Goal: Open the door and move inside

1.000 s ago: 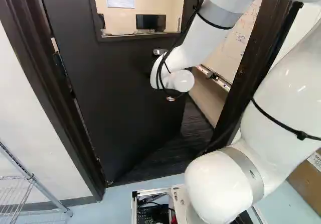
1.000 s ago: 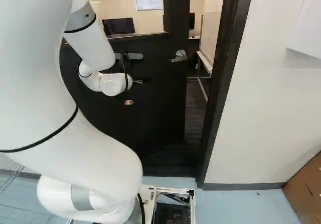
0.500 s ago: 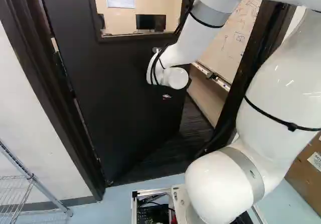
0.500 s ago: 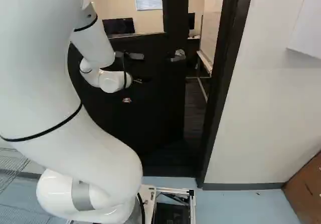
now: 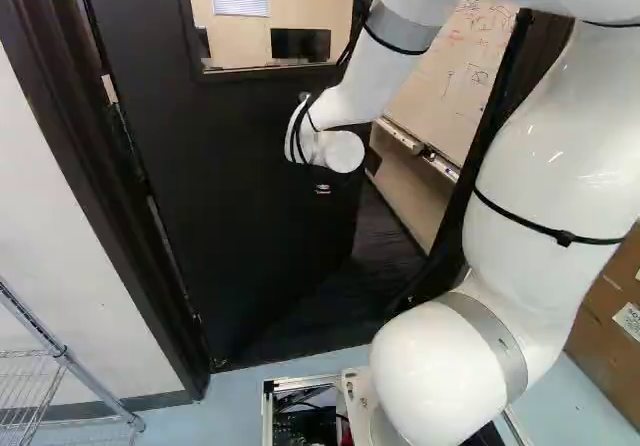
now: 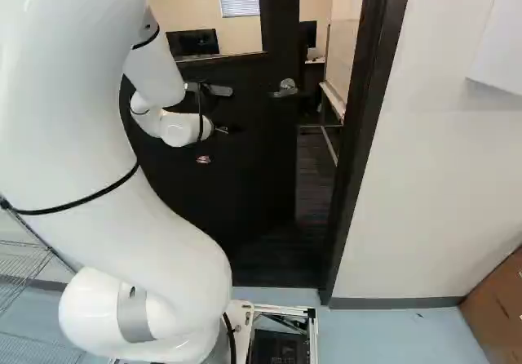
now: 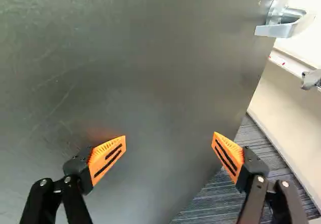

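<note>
With the gripper (image 6: 204, 159) spread wide and facing the dark door (image 5: 240, 166), hold both fingers (image 7: 107, 158) well apart. Have the lever handle (image 7: 282, 29) ahead and off to one side, near the door's free edge, apart from the fingers. Cannot tell whether either fingertip touches the door. Find the door partly open in its door frame (image 6: 356, 144), with striped carpet (image 7: 220, 204) showing through the gap. See a monitor (image 5: 300, 43) through its window and, past the free edge, a whiteboard (image 5: 460, 76) over a narrow tray (image 5: 403, 136) bearing small items. At the foot of the left base view, find a metal frame (image 5: 300, 381) holding dark electronics (image 5: 305, 426). See a wire rack (image 5: 65, 353) at its left. At the right of the right base view, see a cardboard box (image 6: 497, 299), contents hidden.
</note>
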`<state>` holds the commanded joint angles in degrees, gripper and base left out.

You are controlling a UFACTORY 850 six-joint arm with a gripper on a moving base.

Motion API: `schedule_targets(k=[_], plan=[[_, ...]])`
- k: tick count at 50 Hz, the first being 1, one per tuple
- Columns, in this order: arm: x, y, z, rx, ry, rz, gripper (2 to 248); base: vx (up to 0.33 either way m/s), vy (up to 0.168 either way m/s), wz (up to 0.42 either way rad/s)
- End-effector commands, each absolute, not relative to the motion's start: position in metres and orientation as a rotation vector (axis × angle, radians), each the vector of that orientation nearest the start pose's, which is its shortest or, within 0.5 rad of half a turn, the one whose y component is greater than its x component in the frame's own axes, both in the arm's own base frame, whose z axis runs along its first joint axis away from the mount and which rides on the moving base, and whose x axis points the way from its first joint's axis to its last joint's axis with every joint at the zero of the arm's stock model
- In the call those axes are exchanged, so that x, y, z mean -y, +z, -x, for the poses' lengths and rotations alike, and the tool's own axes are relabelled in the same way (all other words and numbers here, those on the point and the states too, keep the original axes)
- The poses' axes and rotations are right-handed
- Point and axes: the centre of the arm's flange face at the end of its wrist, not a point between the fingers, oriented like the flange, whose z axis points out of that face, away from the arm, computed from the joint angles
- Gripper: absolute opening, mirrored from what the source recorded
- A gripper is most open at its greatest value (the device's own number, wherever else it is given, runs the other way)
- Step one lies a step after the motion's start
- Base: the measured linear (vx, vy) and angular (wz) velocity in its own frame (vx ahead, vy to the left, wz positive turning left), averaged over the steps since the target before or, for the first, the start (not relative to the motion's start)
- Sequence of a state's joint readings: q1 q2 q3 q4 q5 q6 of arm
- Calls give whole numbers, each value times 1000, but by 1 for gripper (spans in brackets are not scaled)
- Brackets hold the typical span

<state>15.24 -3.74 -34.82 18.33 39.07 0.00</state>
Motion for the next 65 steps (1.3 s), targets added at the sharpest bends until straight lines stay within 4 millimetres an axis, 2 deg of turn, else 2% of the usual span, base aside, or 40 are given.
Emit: schedule_targets(k=[27,65], plan=[[-125,433,-468,-111,-1694,2465,247,0,0,0],[-166,430,-516,-59,-1694,2430,247,0,0,0]])
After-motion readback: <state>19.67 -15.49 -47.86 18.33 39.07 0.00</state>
